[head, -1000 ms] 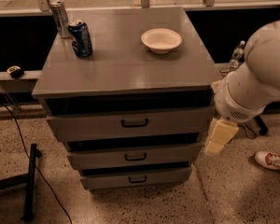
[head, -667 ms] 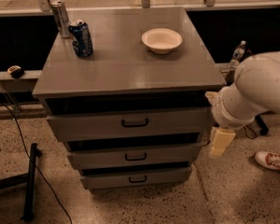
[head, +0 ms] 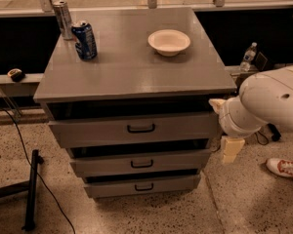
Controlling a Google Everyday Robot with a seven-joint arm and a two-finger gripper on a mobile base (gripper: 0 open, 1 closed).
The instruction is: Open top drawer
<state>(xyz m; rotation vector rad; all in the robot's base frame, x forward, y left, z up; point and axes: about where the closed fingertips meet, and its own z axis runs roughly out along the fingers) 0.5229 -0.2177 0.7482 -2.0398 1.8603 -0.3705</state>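
Nearest us, a white shoe [head: 284,167] lay on the speckled floor below and right of the pincer [head: 225,129], and a black stand [head: 31,189] stood far to its left. The pincer hung at the cabinet's right side, level with the top drawer [head: 97,130] and just beside that drawer's right end (we could not tell whether it touched, nor whether it was open or closed). The drawer's black handle [head: 140,128] sat well left of the pincer, with a dark gap above the front. Two smaller drawers [head: 102,165] sat below and left. Beyond, up and left on the cabinet top [head: 136,72], sat a white bowl [head: 169,42], and farther left a blue can [head: 84,40] and a silver can [head: 63,18]. A bottle [head: 247,57] stood behind, above the pincer.
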